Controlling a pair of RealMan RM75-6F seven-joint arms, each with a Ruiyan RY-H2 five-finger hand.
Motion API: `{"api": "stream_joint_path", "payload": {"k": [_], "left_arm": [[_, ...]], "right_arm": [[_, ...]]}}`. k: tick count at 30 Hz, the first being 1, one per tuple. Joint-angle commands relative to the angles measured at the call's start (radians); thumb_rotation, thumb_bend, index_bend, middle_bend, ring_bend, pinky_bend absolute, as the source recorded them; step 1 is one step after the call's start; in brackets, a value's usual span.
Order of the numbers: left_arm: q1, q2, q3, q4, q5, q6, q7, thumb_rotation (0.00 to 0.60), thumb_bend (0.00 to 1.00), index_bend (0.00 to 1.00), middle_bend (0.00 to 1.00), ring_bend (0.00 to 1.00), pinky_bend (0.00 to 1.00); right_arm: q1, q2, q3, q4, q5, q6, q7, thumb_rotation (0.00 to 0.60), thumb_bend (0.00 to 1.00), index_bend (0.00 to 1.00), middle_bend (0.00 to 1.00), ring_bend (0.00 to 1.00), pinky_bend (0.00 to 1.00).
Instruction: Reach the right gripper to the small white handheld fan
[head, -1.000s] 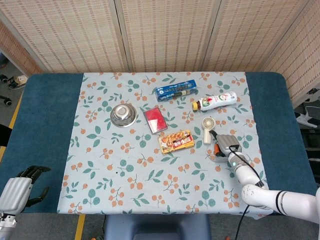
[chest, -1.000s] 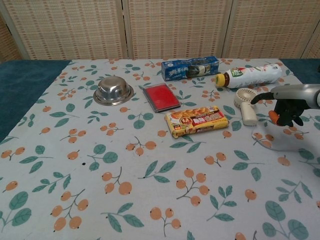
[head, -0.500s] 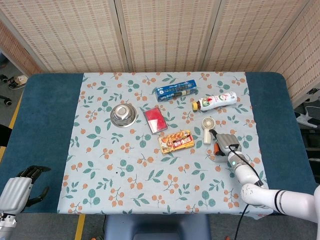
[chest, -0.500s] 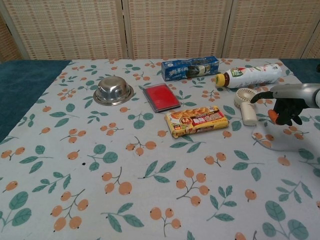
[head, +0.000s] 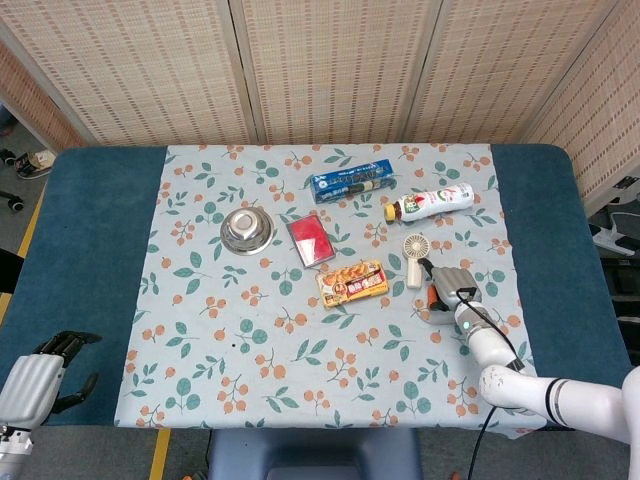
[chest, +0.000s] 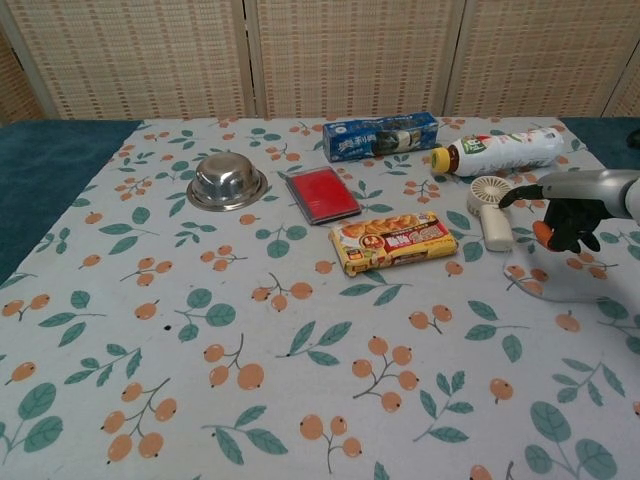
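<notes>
Fingers (chest: 520, 192): dark, on the right hand (chest: 560, 208); one reaches out toward the fan, its tip just beside the fan head, and the others curl downward. They are apart and hold nothing. Whether the leading tip touches the fan cannot be told.

Right hand, head view (head: 447, 287): sits just right of the fan, above the flowered tablecloth (head: 200, 340), forearm trailing toward the near right corner.

Small white handheld fan (chest: 490, 210): lies flat on the cloth, round head toward the far side, handle toward the robot. The head view places it (head: 415, 258) between the orange snack box (head: 352, 282) and the right hand, with the lying bottle (head: 430, 203) just beyond.

Step in hand: the closing stretch of the reach, judged nearly done. Next move calls for a short shift leftward and down, bringing the open fingers over the handle without knocking the fan toward the snack box.

Change against the earlier frames: the right hand has edged slightly toward the fan and the far side; the fan, box and bottle lie as they did.

Left hand (head: 45, 368): low at the near left, off the cloth, fingers curled inward and holding nothing; unmoved.

Other items: steel bowl (head: 247, 229), red case (head: 311, 239), blue packet (head: 350, 180), all well apart from the right hand.
</notes>
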Motion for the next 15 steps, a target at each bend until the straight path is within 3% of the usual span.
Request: {"api": "stream_joint_path", "payload": {"k": [1,15], "left_arm": [[0.0,0.0,0.0,0.0,0.0,0.0,0.0,0.6,0.36,0.29,0.3,0.22,0.38],[0.0,0.0,-0.001,0.0,-0.002,0.0,0.001,0.6,0.36,0.29,0.3,0.22,0.38]], "right_arm": [[0.0,0.0,0.001,-0.004,-0.003,0.003,0.0,0.6,0.71,0.07,0.81,0.65,0.67],[0.001,0.0,0.002,-0.01,-0.003,0.01,-0.002,0.6,0.71,0.07,0.81,0.65,0.67]]}}
